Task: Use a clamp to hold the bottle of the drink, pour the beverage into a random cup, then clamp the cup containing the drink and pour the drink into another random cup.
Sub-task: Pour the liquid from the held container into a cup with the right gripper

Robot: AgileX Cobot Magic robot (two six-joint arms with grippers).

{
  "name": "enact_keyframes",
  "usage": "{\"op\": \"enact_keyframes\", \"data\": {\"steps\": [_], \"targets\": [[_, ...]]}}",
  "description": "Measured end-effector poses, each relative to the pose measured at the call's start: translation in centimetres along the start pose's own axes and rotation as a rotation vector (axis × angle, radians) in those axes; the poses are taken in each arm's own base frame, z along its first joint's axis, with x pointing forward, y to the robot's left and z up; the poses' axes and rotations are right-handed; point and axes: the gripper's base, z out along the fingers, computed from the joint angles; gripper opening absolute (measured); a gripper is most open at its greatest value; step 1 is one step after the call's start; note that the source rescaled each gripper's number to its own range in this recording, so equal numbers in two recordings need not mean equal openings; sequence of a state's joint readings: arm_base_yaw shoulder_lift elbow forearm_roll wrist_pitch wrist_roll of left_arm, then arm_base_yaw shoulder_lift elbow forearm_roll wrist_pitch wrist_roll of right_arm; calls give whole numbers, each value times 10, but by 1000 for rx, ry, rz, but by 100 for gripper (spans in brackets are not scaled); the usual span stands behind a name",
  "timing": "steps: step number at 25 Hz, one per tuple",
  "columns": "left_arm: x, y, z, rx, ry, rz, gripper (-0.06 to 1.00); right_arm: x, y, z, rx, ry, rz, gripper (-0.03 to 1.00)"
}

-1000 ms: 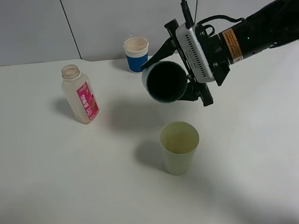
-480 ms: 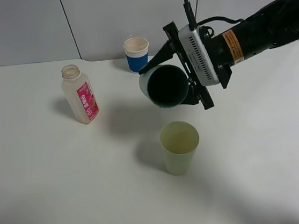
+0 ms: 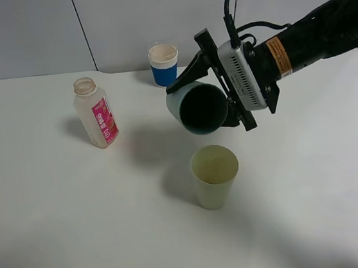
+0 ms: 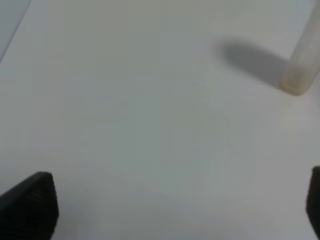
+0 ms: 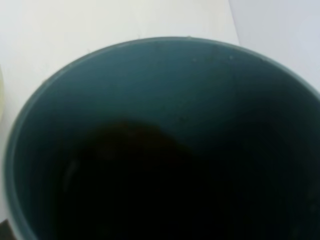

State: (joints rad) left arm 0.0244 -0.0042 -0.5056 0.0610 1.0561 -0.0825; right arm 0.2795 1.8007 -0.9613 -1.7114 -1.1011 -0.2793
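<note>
Exterior high view: the right gripper (image 3: 209, 101) is clamping the teal cup (image 3: 197, 108), tipped on its side above the table (image 3: 59, 219), its mouth hanging at 12 o'clock over the pale yellow-green cup (image 3: 215, 176). The bottle (image 3: 96, 113) is standing upright at 9 o'clock of the teal cup, well apart. The blue-banded white cup (image 3: 163, 64) is sitting at 11 o'clock. The left gripper's fingers (image 4: 31, 205) are standing wide apart over bare table, the bottle's base (image 4: 299, 80) lying beyond them.

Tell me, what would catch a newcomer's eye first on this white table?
Probably the right end effector, which holds a teal cup tipped on its side in the air above a pale yellow-green cup near the table's middle. A bottle with a pink label stands to the left, uncapped.
</note>
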Motion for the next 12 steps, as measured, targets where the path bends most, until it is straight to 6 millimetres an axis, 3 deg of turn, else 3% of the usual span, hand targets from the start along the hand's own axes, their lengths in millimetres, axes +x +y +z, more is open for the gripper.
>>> {"op": "enact_keyframes", "data": {"steps": [12], "targets": [[0,0,0,0,0,0,100,-2,-1,6,-13,2,-110,0]]}}
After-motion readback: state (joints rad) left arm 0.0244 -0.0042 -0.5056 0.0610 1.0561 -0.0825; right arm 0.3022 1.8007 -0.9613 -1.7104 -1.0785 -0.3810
